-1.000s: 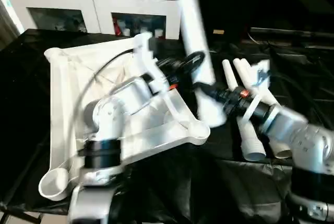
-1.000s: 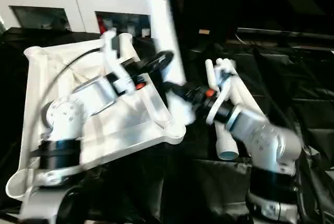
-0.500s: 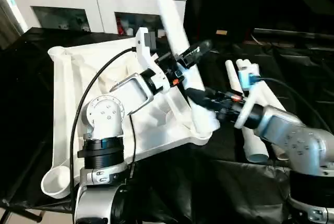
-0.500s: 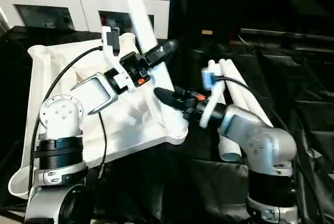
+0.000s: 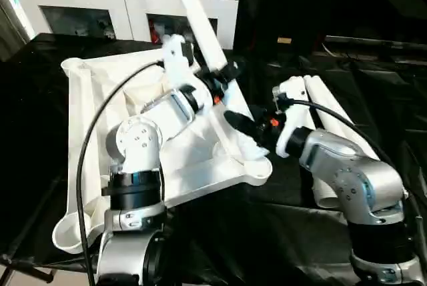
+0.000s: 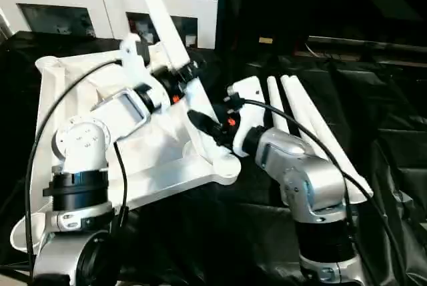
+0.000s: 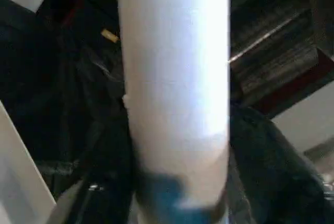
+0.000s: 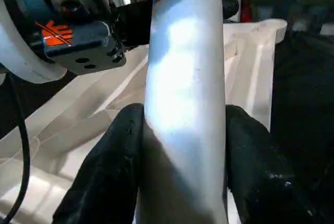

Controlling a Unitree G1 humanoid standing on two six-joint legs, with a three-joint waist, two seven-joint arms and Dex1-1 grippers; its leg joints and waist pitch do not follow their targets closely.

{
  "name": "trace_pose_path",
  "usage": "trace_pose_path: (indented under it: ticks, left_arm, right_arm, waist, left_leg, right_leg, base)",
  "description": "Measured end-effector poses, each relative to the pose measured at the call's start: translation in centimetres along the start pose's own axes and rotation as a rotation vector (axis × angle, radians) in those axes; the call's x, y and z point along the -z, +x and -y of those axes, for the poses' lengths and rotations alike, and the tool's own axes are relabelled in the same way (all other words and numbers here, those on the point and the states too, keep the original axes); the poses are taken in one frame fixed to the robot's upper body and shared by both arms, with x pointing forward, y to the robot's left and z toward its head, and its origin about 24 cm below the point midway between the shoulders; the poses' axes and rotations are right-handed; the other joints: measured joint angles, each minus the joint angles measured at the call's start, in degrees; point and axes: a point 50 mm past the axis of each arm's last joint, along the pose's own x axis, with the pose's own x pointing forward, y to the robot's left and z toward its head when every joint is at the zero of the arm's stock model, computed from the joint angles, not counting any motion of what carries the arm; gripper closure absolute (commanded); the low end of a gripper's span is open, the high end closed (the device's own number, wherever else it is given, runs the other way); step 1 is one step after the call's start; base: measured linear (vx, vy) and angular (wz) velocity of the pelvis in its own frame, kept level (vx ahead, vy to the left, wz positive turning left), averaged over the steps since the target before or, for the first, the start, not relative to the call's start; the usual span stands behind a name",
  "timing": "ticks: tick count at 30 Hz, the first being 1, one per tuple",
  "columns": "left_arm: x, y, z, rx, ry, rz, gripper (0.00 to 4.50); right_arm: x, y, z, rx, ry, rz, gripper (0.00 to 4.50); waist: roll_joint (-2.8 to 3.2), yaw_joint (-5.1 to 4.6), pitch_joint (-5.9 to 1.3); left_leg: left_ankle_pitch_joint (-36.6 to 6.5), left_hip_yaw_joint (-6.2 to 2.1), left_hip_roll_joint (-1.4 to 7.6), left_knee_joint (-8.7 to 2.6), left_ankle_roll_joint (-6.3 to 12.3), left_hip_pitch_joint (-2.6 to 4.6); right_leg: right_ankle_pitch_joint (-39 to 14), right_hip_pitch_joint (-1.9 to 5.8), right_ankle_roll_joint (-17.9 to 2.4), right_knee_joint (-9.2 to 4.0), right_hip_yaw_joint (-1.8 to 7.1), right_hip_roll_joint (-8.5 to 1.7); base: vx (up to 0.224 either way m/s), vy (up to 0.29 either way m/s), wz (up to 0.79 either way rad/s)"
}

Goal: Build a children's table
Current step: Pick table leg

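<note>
The white plastic rectangular tabletop [image 5: 133, 133] lies ribbed side up on the black-draped desk [image 5: 267, 233], its round corner sockets facing upward, and a long round white tube leg [image 5: 200, 13] stands tilted over the near right corner socket [image 5: 257, 166], its lower end at or in that socket; whether it is fully seated I cannot tell. The left pincer [image 5: 223, 76] is clamped on the leg part-way up, and the right pincer [image 8: 182, 151] grips it lower down, one black finger [image 8: 112, 166] pressed on each side of the tube. Spare white tube legs [image 6: 300, 119] lie side by side on the desk, beside the right arm. The leg looks light, stiff and hollow, with a smooth glossy skin that could slip or twist between the pads, so a firm hold is wise. Low near the socket seems the best place to steer it, with the higher hold keeping it in line. The tabletop itself is probably light enough to shift when pushed on.
</note>
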Motion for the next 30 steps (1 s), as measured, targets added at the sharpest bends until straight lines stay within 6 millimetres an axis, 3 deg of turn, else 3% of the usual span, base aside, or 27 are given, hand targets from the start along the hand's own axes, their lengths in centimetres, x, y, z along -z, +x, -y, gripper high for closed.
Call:
trace_pose_path:
  ticks: [1, 5, 6, 16, 17, 18, 20, 21, 26, 30]
  left_arm:
    - [0.0, 0.0, 0.0, -0.004, -0.001, 0.0, 2.09]
    - [-0.2, 0.0, -0.2, -0.019, -0.01, 0.017, 2.2]
    - [-0.4, 0.0, -0.2, -0.019, -0.012, 0.028, 2.48]
    - [-0.9, -0.2, -0.6, -0.028, -0.017, 0.056, 2.64]
    - [-0.9, -0.2, -0.6, -0.029, -0.017, 0.058, 2.64]
    - [-0.9, -0.2, -0.6, -0.029, -0.017, 0.057, 2.64]
    - [-0.9, -0.3, -0.6, -0.023, -0.008, 0.054, 2.64]
    - [-1.0, -0.3, -0.7, -0.015, 0.006, 0.049, 2.64]
    - [-0.9, -0.2, -0.6, 0.039, 0.099, 0.01, 2.64]
    - [-1.0, -0.3, -0.3, 0.124, 0.151, -0.017, 2.64]
  right_arm:
    - [0.0, 0.0, 0.0, 0.003, -0.003, -0.002, 2.63]
    - [-0.4, 0.5, -0.1, 0.007, -0.027, -0.005, 2.63]
    - [-0.6, 0.6, -0.1, 0.002, -0.029, -0.001, 2.63]
    - [-0.7, 1.5, -0.2, -0.014, -0.045, 0.005, 2.63]
    - [-0.7, 1.6, -0.2, -0.016, -0.041, 0.005, 2.07]
    - [-0.7, 1.6, -0.3, -0.025, -0.021, 0.006, 1.93]
    - [-0.8, 1.5, -0.3, -0.035, 0.019, 0.007, 1.93]
    - [-0.8, 1.5, -0.3, -0.04, 0.022, 0.006, 1.67]
    - [-0.5, 1.3, -0.2, -0.076, 0.035, -0.021, 1.27]
    - [-0.5, -0.2, 0.9, -0.131, 0.056, -0.082, 1.04]
  waist:
    - [0.01, -0.03, 0.0]
    - [-0.06, -0.12, 0.04]
    - [-0.07, -0.17, 0.04]
    - [-0.42, -0.11, 0.25]
    - [-0.56, -0.07, 0.34]
    - [-0.77, -0.02, 0.46]
    - [-0.94, -0.01, 0.52]
    - [-0.98, 0.03, 0.51]
    - [-0.95, 0.18, 0.5]
    - [-0.68, 0.2, 0.49]
  left_leg:
    - [0.0, 0.0, 0.0, 0.0, 0.0, 0.0]
    - [0.0, 0.0, 0.0, 0.0, -0.02, 0.01]
    - [0.0, -0.01, 0.0, 0.0, -0.01, 0.02]
    - [0.0, -0.01, 0.0, 0.0, -0.01, 0.0]
    - [0.0, -0.02, 0.0, 0.0, -0.02, 0.01]
    - [0.0, -0.04, 0.01, 0.0, -0.02, 0.0]
    - [0.0, -0.03, 0.01, 0.0, -0.02, -0.01]
    - [0.0, -0.04, 0.01, 0.0, -0.01, -0.01]
    - [0.0, -0.04, 0.0, 0.0, -0.02, -0.04]
    - [0.0, -0.06, -0.01, 0.02, -0.02, -0.04]
  right_leg:
    - [0.0, 0.0, 0.0, 0.0, 0.0, 0.0]
    - [0.0, 0.0, 0.0, 0.02, 0.0, 0.0]
    - [0.0, 0.0, 0.0, 0.02, 0.0, 0.0]
    - [0.0, 0.0, 0.0, 0.01, -0.01, 0.0]
    - [0.0, 0.0, 0.0, 0.03, -0.02, 0.0]
    - [0.0, 0.0, 0.0, 0.04, -0.04, 0.01]
    - [0.0, 0.0, 0.0, 0.03, -0.02, 0.0]
    - [0.0, 0.0, 0.0, 0.03, -0.02, 0.0]
    - [0.0, 0.0, 0.0, 0.01, -0.03, 0.0]
    - [0.1, 0.02, 0.0, 0.01, -0.03, 0.0]
  base:
    - [0.0, 0.0, 0.0]
    - [0.0, 0.0, 0.0]
    - [0.0, 0.0, 0.0]
    - [0.0, 0.0, 0.0]
    - [0.0, 0.0, 0.0]
    - [0.0, 0.0, 0.0]
    - [0.0, 0.0, 0.0]
    - [0.0, 0.0, 0.0]
    - [0.0, 0.0, 0.0]
    - [0.0, 0.0, 0.0]
